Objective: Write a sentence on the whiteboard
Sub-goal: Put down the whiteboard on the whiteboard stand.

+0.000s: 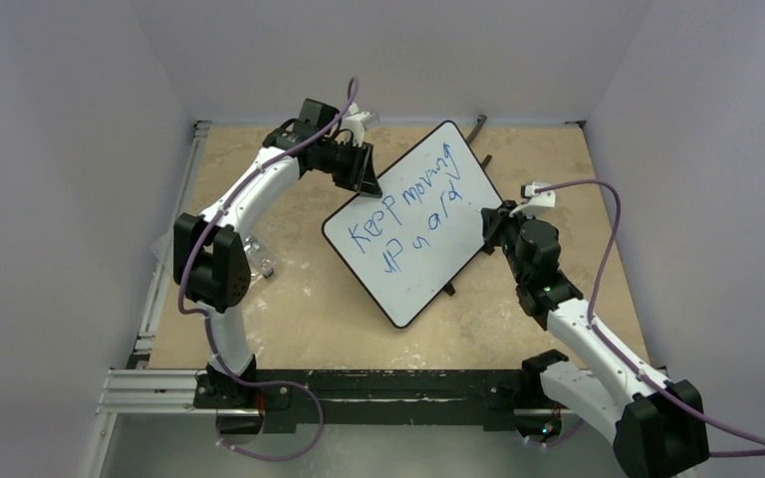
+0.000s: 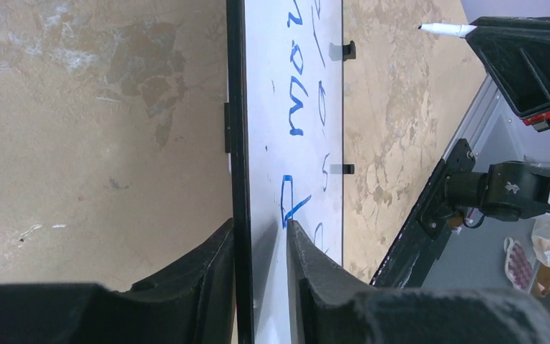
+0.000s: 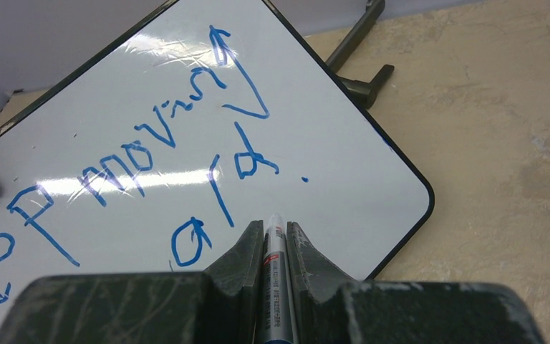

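The whiteboard (image 1: 428,264) is laid diagonally mid-frame. Its blue sentence (image 1: 398,214) is faced by a marker (image 3: 275,258) clamped in the right gripper (image 3: 275,228) jaws. The left gripper (image 2: 259,226) jaws are parted narrowly astride the upper-left rim.

Left claw (image 2: 259,226) slightly parted, right claw (image 3: 274,229) clamped tight, arms extended.

In your right wrist view the sentence (image 3: 150,150) runs off the left edge, its second line starts behind the right gripper (image 3: 275,228), the marker (image 3: 275,287) mostly buried between its fingers, the whiteboard (image 2: 261,107) cropped to letter fragments in your left wrist view
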